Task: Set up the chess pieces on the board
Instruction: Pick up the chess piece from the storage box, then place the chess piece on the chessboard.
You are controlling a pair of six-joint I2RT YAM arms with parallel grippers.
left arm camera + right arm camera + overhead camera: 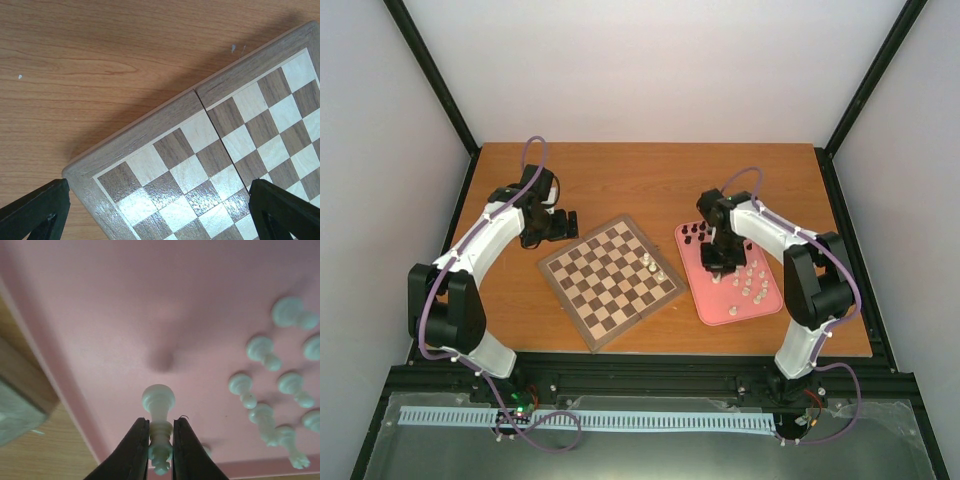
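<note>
My right gripper [160,422] is shut on a cream-white chess piece [159,402], pinching its upper part with the round base pointing away from the camera. The piece hangs over the pink tray [125,300], where it casts a shadow. In the top view that gripper [717,262] is over the tray's left half. The board [605,300] lies at the table's middle with three white pieces [654,268] near its right corner. My left gripper [160,215] stands open over bare table just beyond the board's [150,125] edge with nothing between its fingers [35,212].
Several loose white pieces [260,347] lie on the tray's right part [752,283]. Black pieces [695,235] stand at the tray's far end. Bare wooden table [100,60] surrounds the board. A black frame rims the table.
</note>
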